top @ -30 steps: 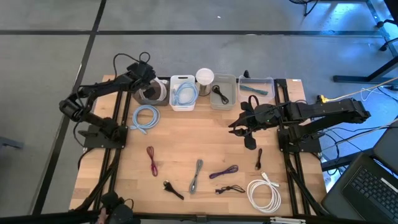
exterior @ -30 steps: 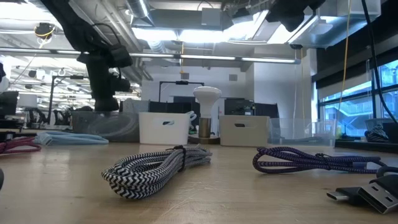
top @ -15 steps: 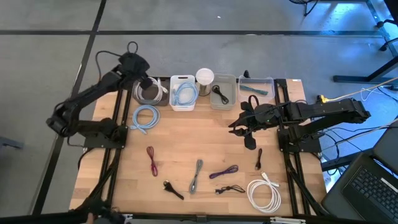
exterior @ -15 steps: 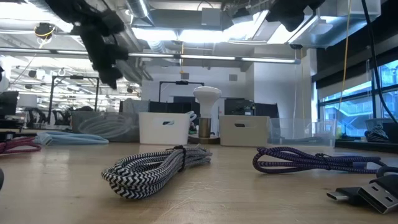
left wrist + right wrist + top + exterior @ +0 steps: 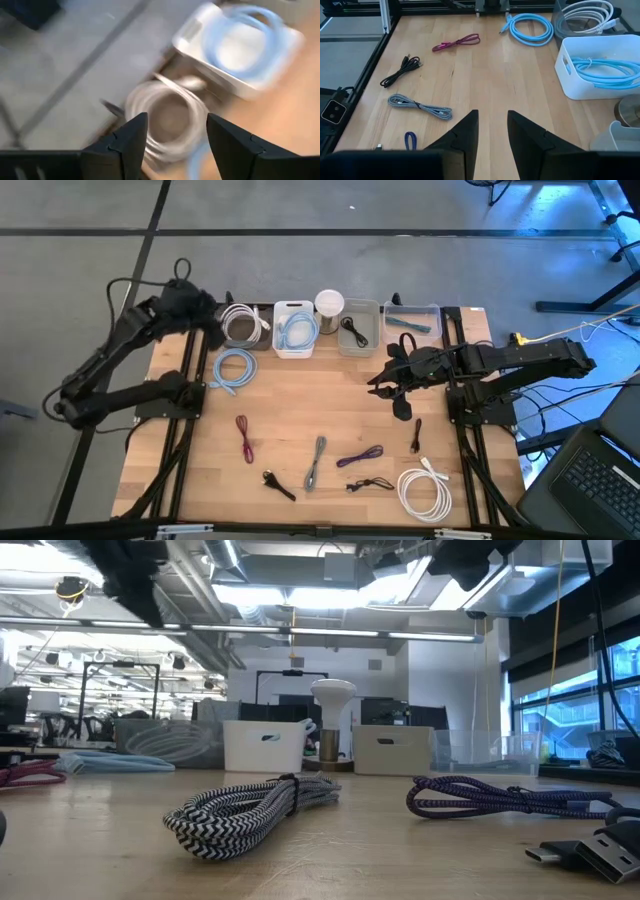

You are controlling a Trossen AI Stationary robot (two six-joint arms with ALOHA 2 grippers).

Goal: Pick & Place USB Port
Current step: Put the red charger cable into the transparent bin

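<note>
My left gripper (image 5: pixel 208 323) hangs open in the air beside the far-left clear bin (image 5: pixel 243 330), which holds a coiled white cable (image 5: pixel 167 85). Nothing is between its fingers. My right gripper (image 5: pixel 378 387) hovers open and empty over the table's right middle. Loose cables lie flat on the wood: a light blue coil (image 5: pixel 235 370), a magenta one (image 5: pixel 245 438), a grey braided one (image 5: pixel 317 460), a purple one (image 5: pixel 360 456), black ones (image 5: pixel 279 485) (image 5: pixel 370 484) (image 5: pixel 416 435) and a white coil (image 5: pixel 425 492).
Along the far edge stand a white bin (image 5: pixel 295 330) with a blue cable, a white bulb-shaped lamp (image 5: pixel 329 303), a grey bin (image 5: pixel 357 327) with a black cable and a clear bin (image 5: pixel 411 320). Bare wood lies between the bins and the loose cables.
My left gripper has risen out of the far-left clear bin and swung toward the table's left edge. The white cable stays coiled in the bin, now uncovered. My right arm has kept still.
</note>
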